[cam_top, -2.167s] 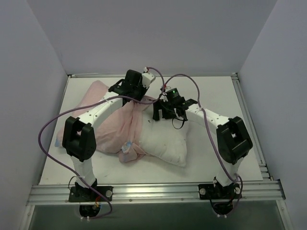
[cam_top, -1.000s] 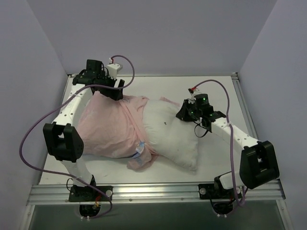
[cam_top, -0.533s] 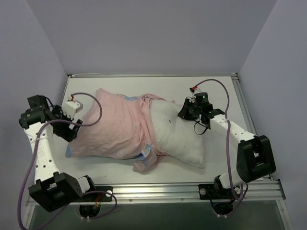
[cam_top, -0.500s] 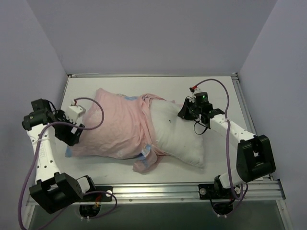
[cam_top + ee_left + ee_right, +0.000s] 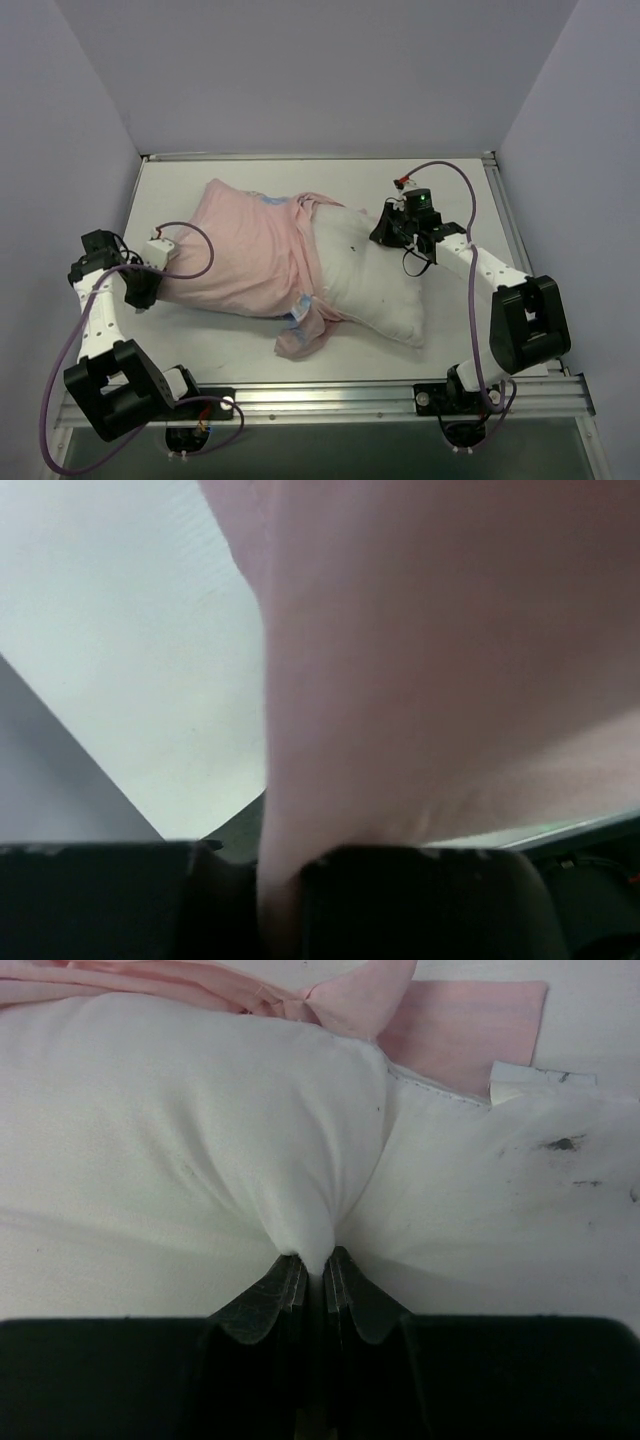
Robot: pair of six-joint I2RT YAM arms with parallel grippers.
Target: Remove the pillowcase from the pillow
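Observation:
The pillowcase, pink side up, covers the left half of the pillow, whose bare white right half sticks out. Bunched folds of the pillowcase's open end show a little blue print. My left gripper sits at the cloth's left end; in the left wrist view it is shut on a fold of the pink pillowcase. My right gripper is at the pillow's far right corner, and the right wrist view shows it shut on a pinch of the white pillow.
Grey walls close in the white table on the left, back and right. An aluminium rail runs along the near edge. Purple cables loop off both arms. A small white tag lies by the pillow's seam.
My left arm swung from the back left down to the near left end of the pillowcase and shut on it. The right gripper closed on the pillow.

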